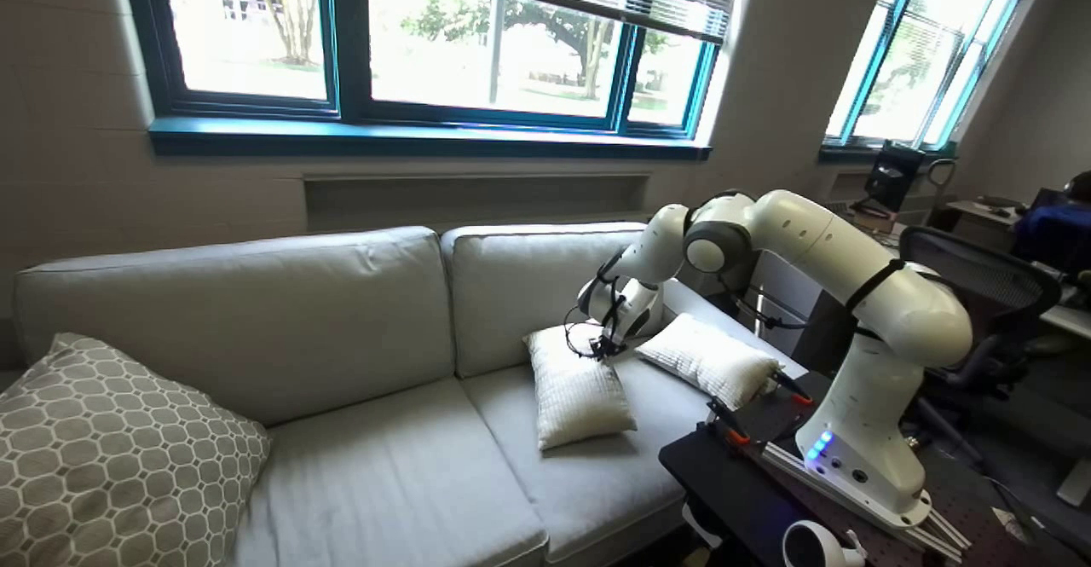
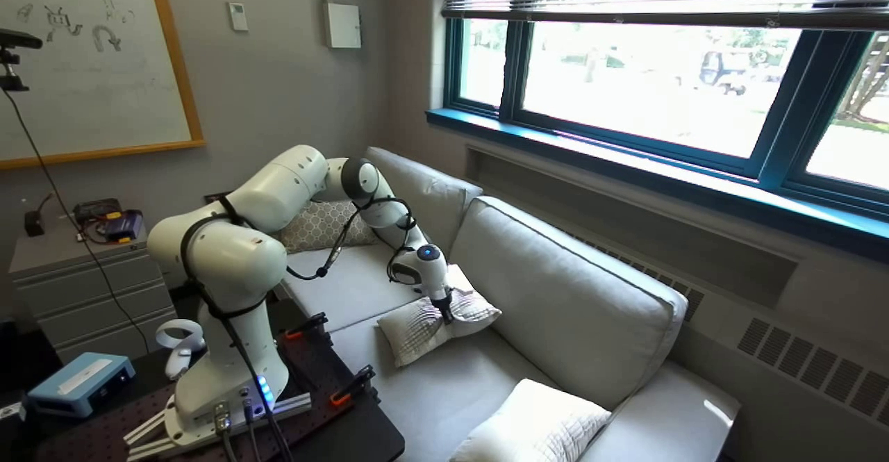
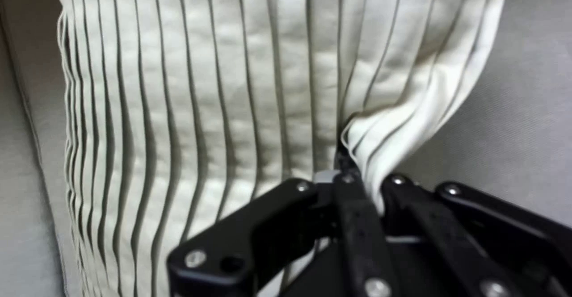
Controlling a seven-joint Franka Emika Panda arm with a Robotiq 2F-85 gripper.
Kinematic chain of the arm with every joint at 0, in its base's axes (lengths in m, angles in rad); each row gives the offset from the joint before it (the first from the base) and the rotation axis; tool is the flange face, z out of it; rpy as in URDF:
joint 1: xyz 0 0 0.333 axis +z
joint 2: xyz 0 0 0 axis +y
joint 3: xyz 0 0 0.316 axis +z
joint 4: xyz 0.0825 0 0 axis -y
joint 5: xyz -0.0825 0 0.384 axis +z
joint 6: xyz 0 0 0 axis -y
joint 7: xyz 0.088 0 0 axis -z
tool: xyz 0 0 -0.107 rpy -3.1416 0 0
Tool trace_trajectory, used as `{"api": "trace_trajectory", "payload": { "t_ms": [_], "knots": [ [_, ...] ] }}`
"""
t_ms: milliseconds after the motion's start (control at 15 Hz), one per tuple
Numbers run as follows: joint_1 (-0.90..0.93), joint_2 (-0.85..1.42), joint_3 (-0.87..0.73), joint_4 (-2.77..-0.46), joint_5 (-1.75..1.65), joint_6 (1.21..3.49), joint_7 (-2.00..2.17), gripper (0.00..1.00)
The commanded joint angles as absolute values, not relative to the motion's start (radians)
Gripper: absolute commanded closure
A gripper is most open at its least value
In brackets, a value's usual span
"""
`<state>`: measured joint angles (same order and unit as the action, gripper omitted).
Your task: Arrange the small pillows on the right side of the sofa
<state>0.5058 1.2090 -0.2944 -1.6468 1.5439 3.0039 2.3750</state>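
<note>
Two small white pleated pillows are on the seat of the light grey sofa (image 1: pixel 366 482). One small pillow (image 1: pixel 584 409) lies against the back cushion, near the gap between the two seat cushions. My gripper (image 1: pixel 607 350) points down onto it. In the wrist view the black fingers (image 3: pixel 362 225) pinch a fold at the edge of this pillow (image 3: pixel 201 87), and the fabric bunches up between them. Their tips are partly hidden by the cloth. The second small pillow (image 2: pixel 535 427) rests by the sofa's arm, apart from the held one.
A larger beige lattice cushion (image 1: pixel 128 456) leans at the far end of the sofa. The robot's black table (image 1: pixel 724 482) stands against the sofa front, with orange-tipped clamps (image 2: pixel 354 385) on its edge. A sofa arm (image 2: pixel 667 413) and back cushion (image 2: pixel 555 295) bound the seat.
</note>
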Motion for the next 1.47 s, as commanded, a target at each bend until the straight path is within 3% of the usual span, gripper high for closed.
{"api": "trace_trajectory", "payload": {
  "t_ms": [0, 333, 667, 1067, 1400],
  "knots": [
    [0.534, 1.049, -0.236, -1.788, 1.824, 3.184, 2.118, 0.98],
    [0.834, 0.931, -0.501, -1.928, 2.197, 3.165, 1.921, 0.98],
    [1.09, 0.784, -0.73, -2.195, 2.259, 3.145, 1.835, 0.98],
    [1.064, 0.558, -0.764, -2.425, 2.086, 3.204, 1.824, 0.98],
    [0.872, 0.437, -0.696, -2.503, 1.865, 3.25, 1.788, 0.98]
  ]
}}
